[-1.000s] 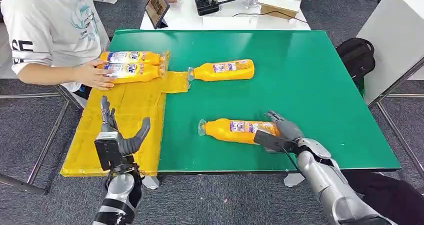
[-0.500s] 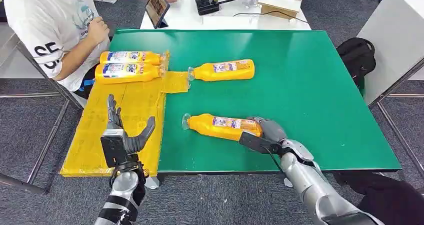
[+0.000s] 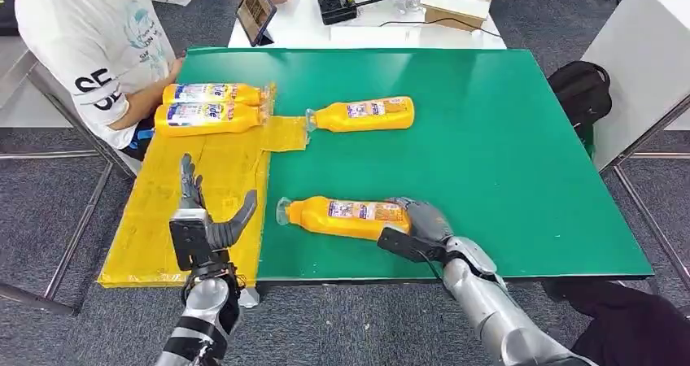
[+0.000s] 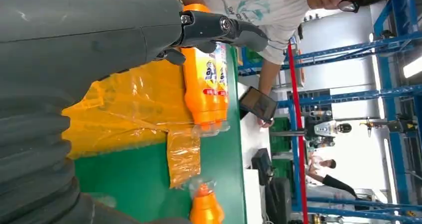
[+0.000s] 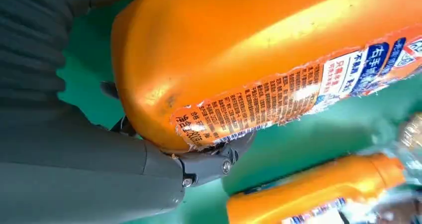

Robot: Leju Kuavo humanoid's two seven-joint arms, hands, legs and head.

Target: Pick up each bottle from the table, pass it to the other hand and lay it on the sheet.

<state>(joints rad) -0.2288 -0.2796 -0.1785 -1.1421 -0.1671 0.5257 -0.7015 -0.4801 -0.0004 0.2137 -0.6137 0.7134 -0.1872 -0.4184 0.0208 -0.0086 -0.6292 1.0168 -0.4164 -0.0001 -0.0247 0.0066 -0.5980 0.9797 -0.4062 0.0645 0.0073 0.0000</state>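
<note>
Carried leftward, the bottle [image 3: 346, 217] sits gripped at its base by the right hand [image 3: 417, 226]; left hand [image 3: 205, 218] waits, fingers [image 3: 190, 180] spread empty.

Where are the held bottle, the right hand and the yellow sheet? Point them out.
held bottle [image 3: 346, 216], head view, on its label.
right hand [image 3: 423, 224], head view, back of hand.
yellow sheet [image 3: 167, 220], head view, bare middle.

Two bottles [image 3: 213, 106] lie on the sheet [image 3: 203, 195] at the surface's [image 3: 504, 138] left; two more bottles [image 3: 358, 163] lie right of it.
</note>
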